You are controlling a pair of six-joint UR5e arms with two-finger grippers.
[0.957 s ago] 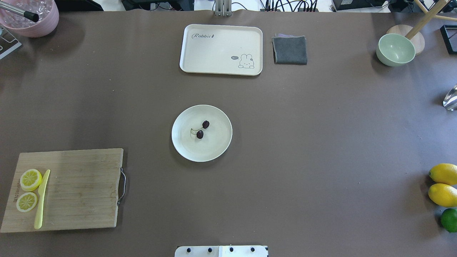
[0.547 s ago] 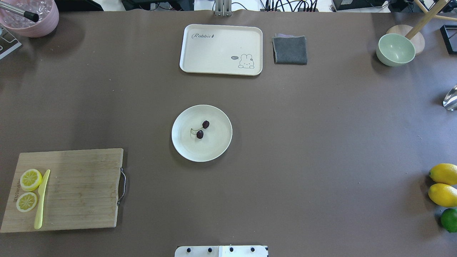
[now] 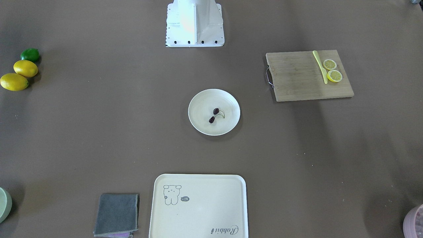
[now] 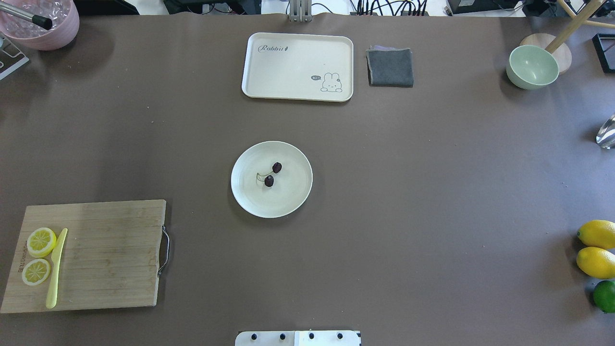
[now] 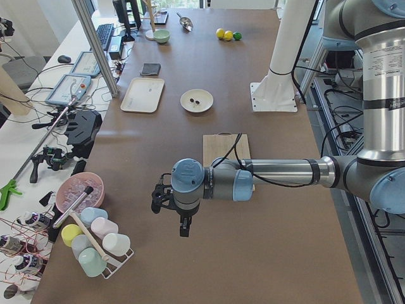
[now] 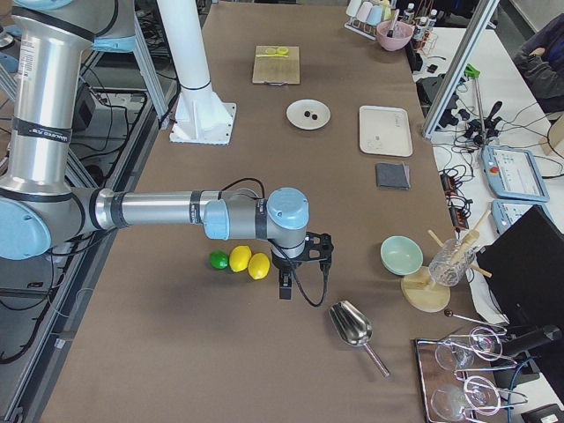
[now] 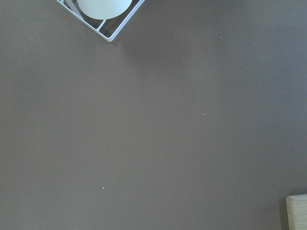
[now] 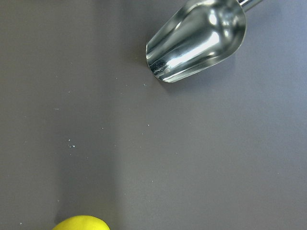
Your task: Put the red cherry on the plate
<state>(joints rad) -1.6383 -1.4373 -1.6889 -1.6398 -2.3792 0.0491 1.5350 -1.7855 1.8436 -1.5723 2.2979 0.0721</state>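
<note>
Stillness: red cherry [image 4: 272,174] stayed on plate [image 4: 288,204], mid-frame; task looked done. Whether left gripper [image 5: 182,221] and right gripper [image 6: 284,286] were open or closed could not be told.

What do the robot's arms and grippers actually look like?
Both arms are silver-grey metal tubes linked by rounded joints with pale blue caps. The left arm and right arm each have a black cable looping near the wrist. The left gripper and right gripper are small and dark, beside a black block on the wrist.
</note>
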